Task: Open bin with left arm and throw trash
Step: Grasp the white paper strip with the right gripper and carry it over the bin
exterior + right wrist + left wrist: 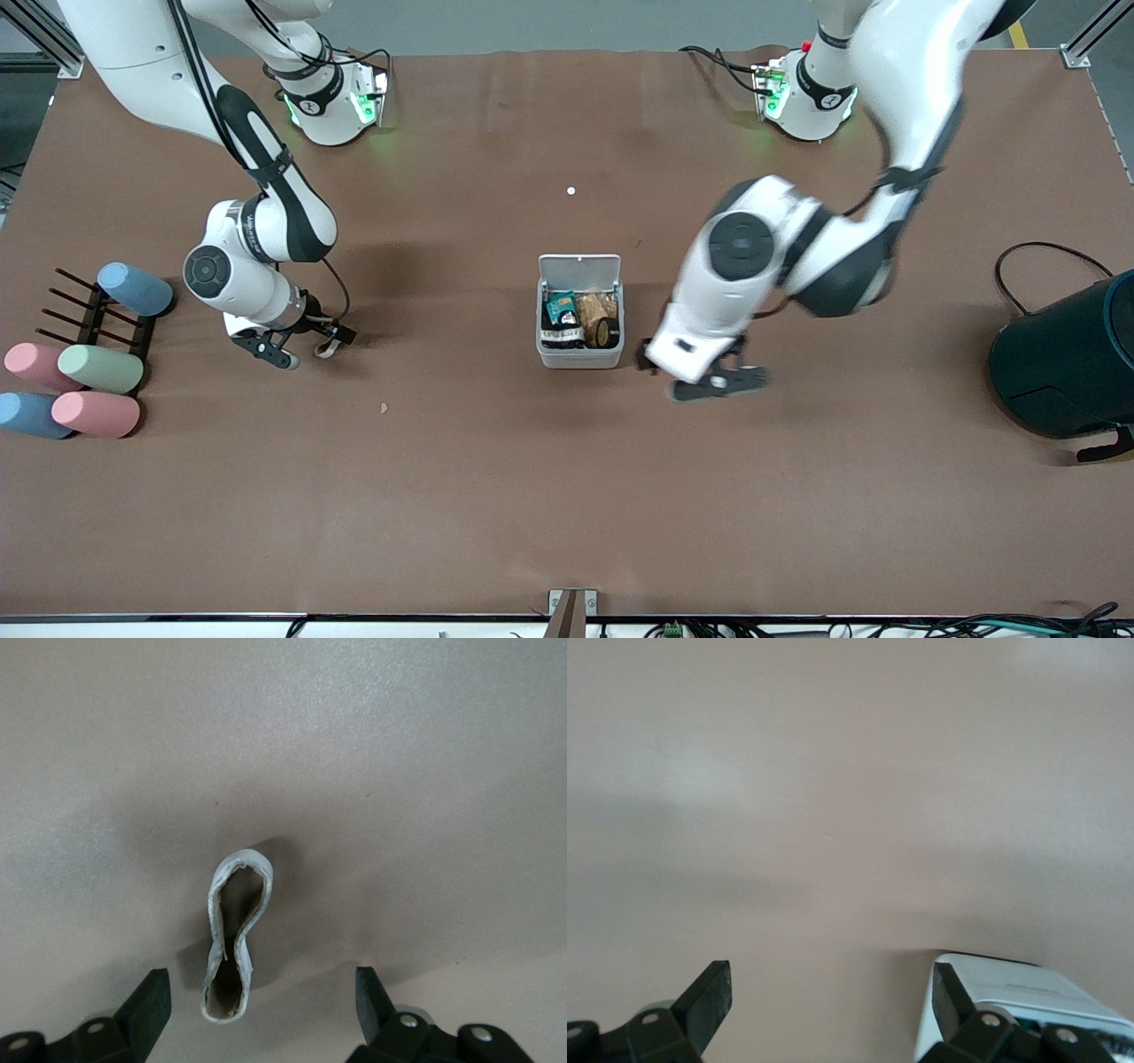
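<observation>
The white bin (580,356) stands mid-table with its lid (580,265) raised. Inside lie a crumpled black wrapper (562,324), a black tape roll (608,332) and a brown wrapper. My left gripper (700,372) is open and empty, high beside the bin toward the left arm's end. The bin's corner shows in the left wrist view (1028,988), by one fingertip of the left gripper (833,988). My right gripper (306,344) is open, low over the table. The white, squashed paper ring lies between its fingers, untouched, as the right wrist view (235,935) shows under the gripper (261,992).
Pastel cylinders (97,368) lie on and by a dark rack (89,319) at the right arm's end. A large dark teal container (1063,359) with a cable stands at the left arm's end. A tiny white dot (570,190) and a small scrap (384,408) lie on the table.
</observation>
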